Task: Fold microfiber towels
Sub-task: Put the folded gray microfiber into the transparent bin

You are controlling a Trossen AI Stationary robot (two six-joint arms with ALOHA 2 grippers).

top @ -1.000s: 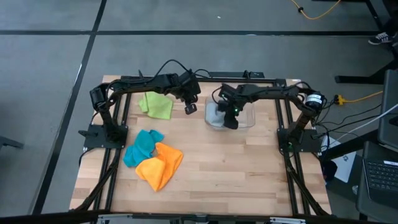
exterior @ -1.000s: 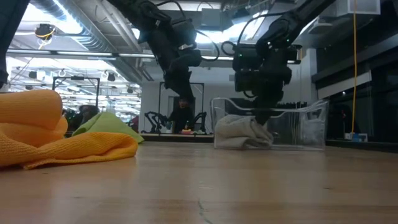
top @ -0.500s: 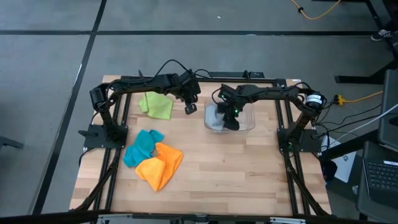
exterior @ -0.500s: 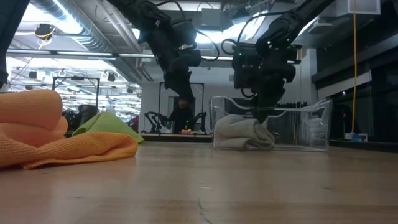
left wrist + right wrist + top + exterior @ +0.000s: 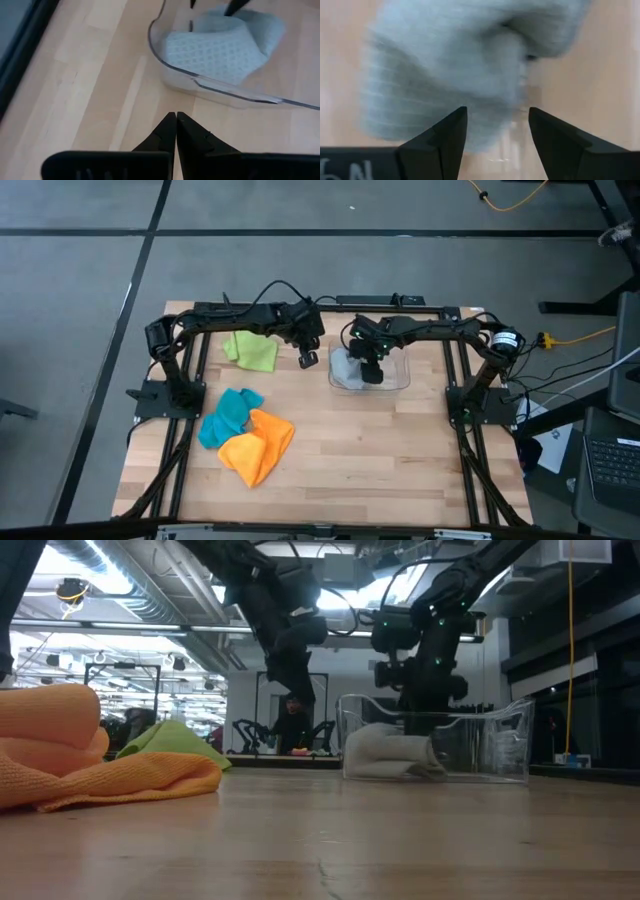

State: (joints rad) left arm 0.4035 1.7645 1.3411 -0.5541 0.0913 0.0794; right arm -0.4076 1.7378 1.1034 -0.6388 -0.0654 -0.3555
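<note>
A light grey towel point(image 5: 345, 368) lies bunched in a clear plastic bin point(image 5: 404, 376) at the table's far middle. My right gripper point(image 5: 371, 374) hangs over the bin, pointing steeply down and open, with the grey towel point(image 5: 460, 65) just beyond its fingertips. My left gripper point(image 5: 308, 359) is shut on nothing and hovers above the bare wood just left of the bin point(image 5: 165, 60). A lime green towel point(image 5: 252, 348) lies crumpled at the far left. A teal towel point(image 5: 229, 415) and an orange towel point(image 5: 258, 445) lie in a heap at the near left. My right gripper has its open fingers point(image 5: 445, 132) on either side of the grey towel's upper bulge. I cannot tell whether their tips touch the cloth. The towel rests on the bin's floor point(image 5: 390, 752).
The bin's clear walls point(image 5: 500, 740) rise around the grey towel. Bare wood spreads across the table's middle, near edge and right side point(image 5: 400, 450). The dark arm frames run along the left and right edges.
My right gripper has rolled and tipped at the wrist while staying over the bin. Its fingertips have shifted sideways and stand about as high as before. The towel's raised hump has sunk flatter.
</note>
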